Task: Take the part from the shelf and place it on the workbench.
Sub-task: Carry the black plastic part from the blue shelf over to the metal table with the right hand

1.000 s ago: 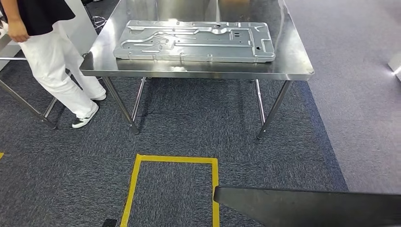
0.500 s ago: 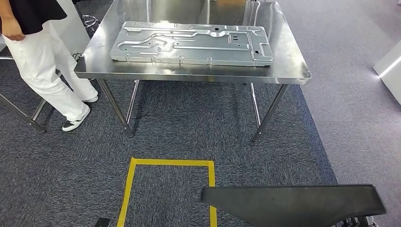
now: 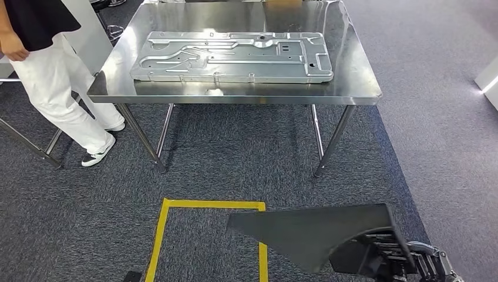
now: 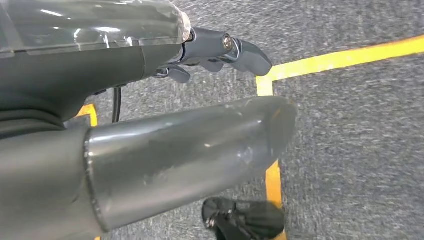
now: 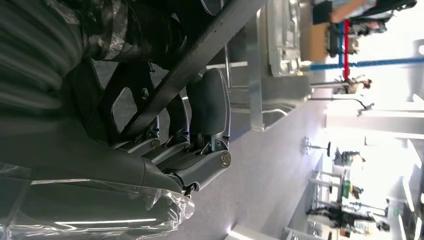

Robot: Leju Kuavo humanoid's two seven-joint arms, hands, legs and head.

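Carrying is the step in hand: the right hand grips the flat black wedge-shaped panel low in the head view, fingers curled over its edge in the right wrist view. The stainless steel worktop stands ahead across the carpet, well apart, already bearing a large pressed grey metal plate. Next comes closing in and setting the panel on bare steel. The left hand hangs over the yellow floor tape, fingers loosely bent, grasping nothing.
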